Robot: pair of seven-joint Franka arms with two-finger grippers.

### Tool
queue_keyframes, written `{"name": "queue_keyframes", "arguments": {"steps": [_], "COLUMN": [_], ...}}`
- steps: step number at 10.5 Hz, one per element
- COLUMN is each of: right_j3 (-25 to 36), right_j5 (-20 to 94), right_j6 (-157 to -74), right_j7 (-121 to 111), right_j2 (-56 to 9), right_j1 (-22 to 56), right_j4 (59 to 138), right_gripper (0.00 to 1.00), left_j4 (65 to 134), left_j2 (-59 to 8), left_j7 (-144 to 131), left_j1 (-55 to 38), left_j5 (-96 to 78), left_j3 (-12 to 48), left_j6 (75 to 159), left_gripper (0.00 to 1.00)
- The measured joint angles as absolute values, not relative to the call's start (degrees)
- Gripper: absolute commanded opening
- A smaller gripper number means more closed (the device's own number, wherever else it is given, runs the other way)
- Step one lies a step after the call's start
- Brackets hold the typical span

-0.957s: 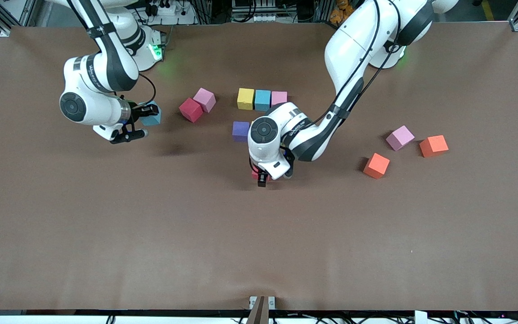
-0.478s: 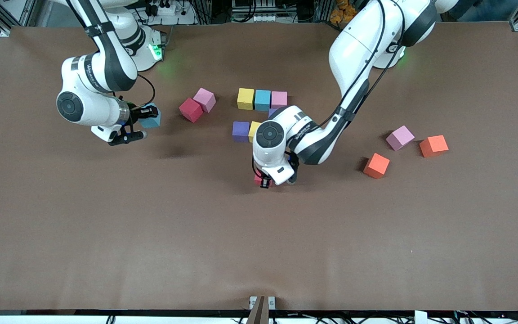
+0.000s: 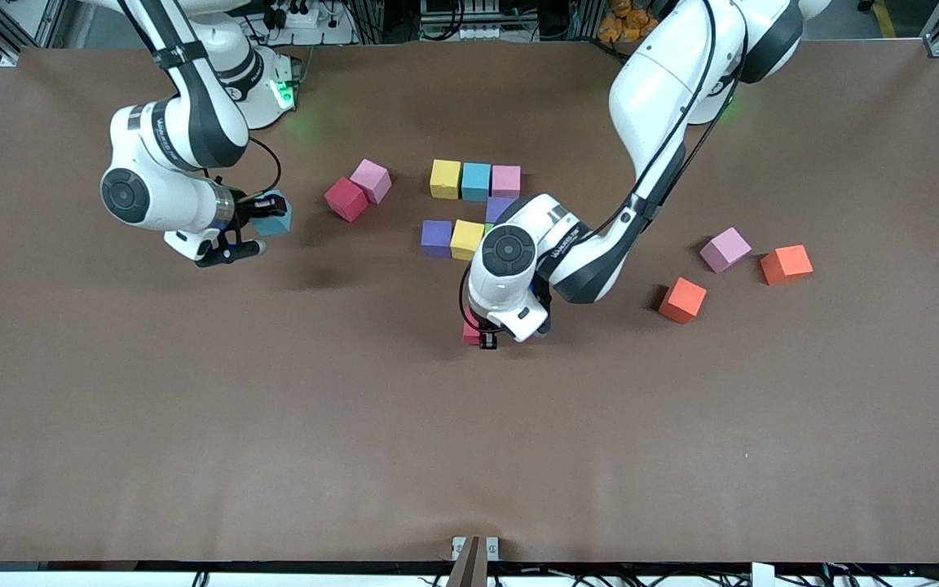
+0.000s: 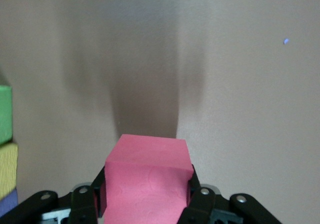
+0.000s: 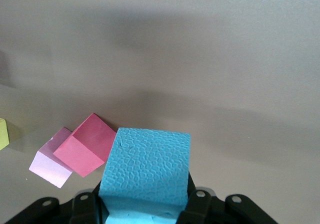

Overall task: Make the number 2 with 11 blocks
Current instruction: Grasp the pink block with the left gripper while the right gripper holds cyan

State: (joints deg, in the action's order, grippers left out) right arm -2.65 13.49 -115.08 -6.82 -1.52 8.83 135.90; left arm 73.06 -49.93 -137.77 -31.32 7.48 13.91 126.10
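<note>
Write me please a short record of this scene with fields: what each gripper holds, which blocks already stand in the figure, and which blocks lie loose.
left gripper: shut on a red block, low over the table
right gripper: shut on a sky blue block, above the table
top row: yellow block, blue block, pink block
lower rows: purple block, yellow cube, others hidden by the left arm
loose, toward the right arm's end: dark red block, pink cube
loose, toward the left arm's end: two orange blocks, pale purple block

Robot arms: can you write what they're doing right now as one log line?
left gripper: shut on pink-red block, low over table | right gripper: shut on sky blue block, in air
</note>
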Motion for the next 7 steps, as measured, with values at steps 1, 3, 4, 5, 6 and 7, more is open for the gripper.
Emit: {"name": "queue_keyframes", "arguments": {"steps": [1,3,4,5,6,7], "right_j3": [-2.6,-2.6,-2.6,-2.6,-2.6,-2.6], "right_j5": [13.4,13.0,12.2,11.8,11.7,11.5], "right_j6": [-115.1,-115.2,-115.3,-115.3,-115.3,-115.6], "right_j7": [-6.8,-7.0,-7.0,-7.0,-7.0,-7.0], "right_j2": [-1.6,-1.7,-1.7,-1.8,-1.9,-2.2], "right_j1": [8.8,8.8,8.8,8.7,8.7,8.7], "right_j4": [135.4,133.7,132.5,131.4,130.7,130.4], "right_gripper": [0.46,0.46,0.46,0.46,0.46,0.46], "left_j4": [73.1,73.1,73.0,72.8,72.8,72.8], "left_j2": [-49.5,-49.0,-48.8,-48.4,-48.0,-47.6], "left_j7": [-142.7,-153.7,-157.5,-158.3,-159.6,-160.9], "left_j1": [-31.5,-31.7,-31.7,-31.7,-31.7,-31.7], "left_j5": [7.4,7.4,7.4,6.8,6.3,5.7], "left_j3": [14.1,14.2,14.2,14.3,14.4,14.6], "left_j6": [126.1,127.3,128.1,128.4,128.8,129.8], "left_gripper": [0.16,0.16,0.16,0.16,0.16,0.16]}}
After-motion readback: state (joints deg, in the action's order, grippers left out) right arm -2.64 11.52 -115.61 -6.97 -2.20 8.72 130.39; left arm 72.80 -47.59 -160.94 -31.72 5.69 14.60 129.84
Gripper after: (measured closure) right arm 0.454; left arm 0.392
